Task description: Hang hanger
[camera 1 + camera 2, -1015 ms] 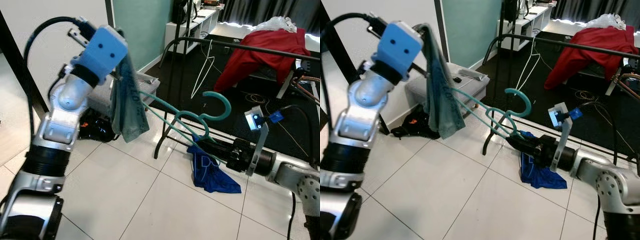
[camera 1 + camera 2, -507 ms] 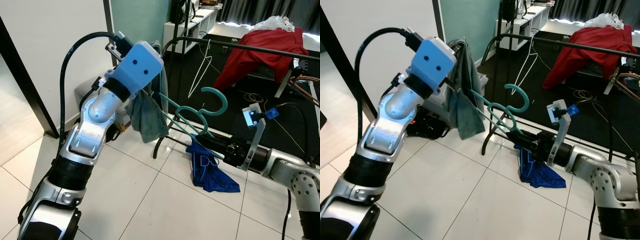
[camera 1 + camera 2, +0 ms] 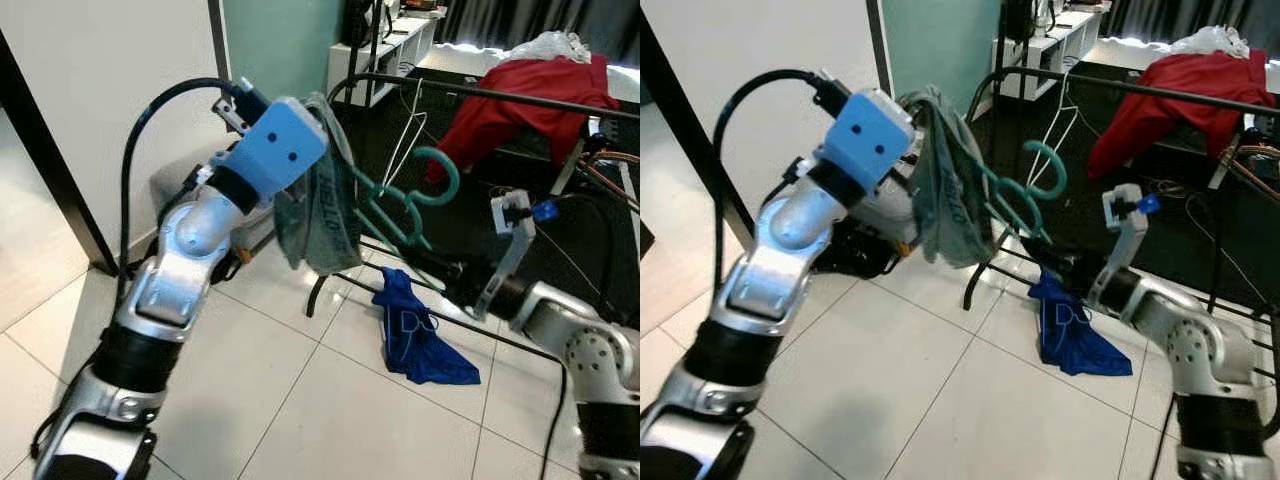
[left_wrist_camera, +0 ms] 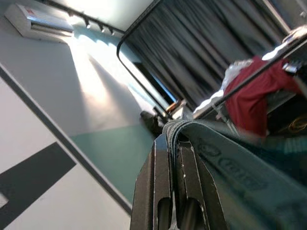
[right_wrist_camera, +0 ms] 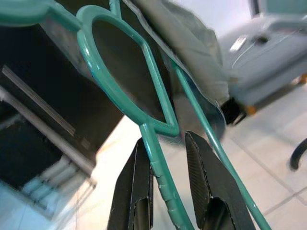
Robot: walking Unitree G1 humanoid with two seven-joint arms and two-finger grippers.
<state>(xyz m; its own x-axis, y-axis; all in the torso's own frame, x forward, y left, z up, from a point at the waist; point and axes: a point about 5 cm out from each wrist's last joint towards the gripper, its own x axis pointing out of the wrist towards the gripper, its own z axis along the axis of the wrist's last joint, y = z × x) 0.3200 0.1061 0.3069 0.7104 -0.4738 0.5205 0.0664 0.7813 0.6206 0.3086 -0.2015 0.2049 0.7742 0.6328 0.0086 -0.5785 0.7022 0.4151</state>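
right gripper (image 5: 165,191) apparently pinching teal hanger (image 3: 395,205)

Grey-green garment (image 3: 318,205) covers far arm of teal hanger (image 3: 395,205) and left gripper (image 4: 173,158) fingertips, toward 10 o'clock. Right gripper (image 5: 165,179): fingertips masked by hanger wire in head views; finger bases cut at frame edge in wrist view. Whether pads touch wire: cannot tell. Hanger hook (image 3: 1045,165) motion-blurred
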